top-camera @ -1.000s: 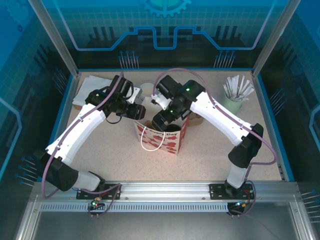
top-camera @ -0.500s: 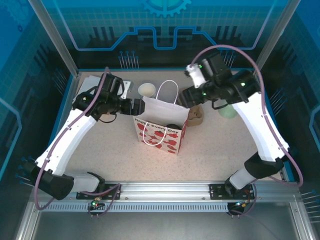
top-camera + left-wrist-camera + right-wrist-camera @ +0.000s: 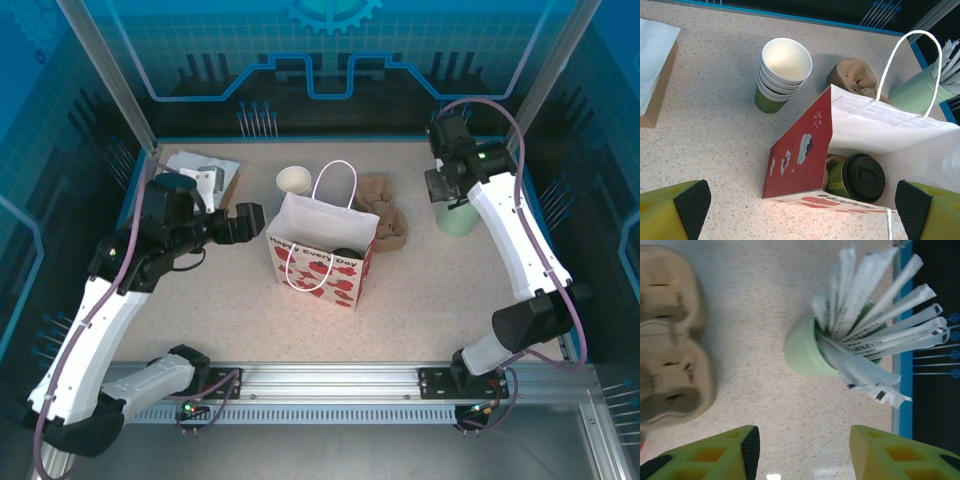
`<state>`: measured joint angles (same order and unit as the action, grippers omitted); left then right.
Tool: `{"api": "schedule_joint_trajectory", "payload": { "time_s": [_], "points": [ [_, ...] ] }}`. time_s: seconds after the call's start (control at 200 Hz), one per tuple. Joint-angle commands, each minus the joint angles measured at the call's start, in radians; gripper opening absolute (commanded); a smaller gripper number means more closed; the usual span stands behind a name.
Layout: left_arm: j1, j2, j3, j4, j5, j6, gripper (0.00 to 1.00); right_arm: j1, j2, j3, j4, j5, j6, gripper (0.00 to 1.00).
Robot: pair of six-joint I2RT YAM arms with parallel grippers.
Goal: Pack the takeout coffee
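Speckled beige surface (image 3: 200, 290) inside a blue-walled enclosure, seen from above, with two white robot arms reaching in from the near edge; a white gift bag (image 3: 322, 240) printed with food drawings stands upright and open near the middle. The takeout coffee (image 3: 858, 177), a dark green cup with a black lid, stands upright at the bottom of the bag, close to its red-printed side. A stack of lidless green cups (image 3: 292, 180), white inside, stands just behind the bag on its left; brown pulp cup carriers (image 3: 385, 218) lie behind the bag on its right. A pale green tumbler (image 3: 807, 350) of white-wrapped sticks stands near the right edge. White paper (image 3: 200, 165) rests on a brown box in the far left corner. The left fingers (image 3: 246, 222) sit close to the bag's upper left edge, spread wide and holding nothing; their wrist camera looks down into the bag. The right fingers (image 3: 445, 188) hang over the tumbler, somewhat apart, with nothing between them.
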<state>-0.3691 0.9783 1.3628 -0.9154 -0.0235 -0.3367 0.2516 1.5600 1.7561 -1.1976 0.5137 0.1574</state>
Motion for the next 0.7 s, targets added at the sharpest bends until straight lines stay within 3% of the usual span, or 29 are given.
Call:
{"api": "schedule_joint_trajectory", "payload": {
  "time_s": [0.0,0.29,0.69],
  "points": [
    [0.009,-0.028,-0.034,0.019,-0.023,-0.031,0.99,-0.069,-0.008,-0.033,0.114,0.018,0.010,0.50],
    [0.009,-0.014,-0.042,0.022,-0.022,-0.031,0.99,-0.198,0.019,-0.126,0.209,-0.107,0.025,0.44],
    [0.009,0.002,-0.039,0.023,-0.011,-0.033,0.99,-0.235,0.075,-0.153,0.255,-0.158,0.000,0.38]
  ]
}}
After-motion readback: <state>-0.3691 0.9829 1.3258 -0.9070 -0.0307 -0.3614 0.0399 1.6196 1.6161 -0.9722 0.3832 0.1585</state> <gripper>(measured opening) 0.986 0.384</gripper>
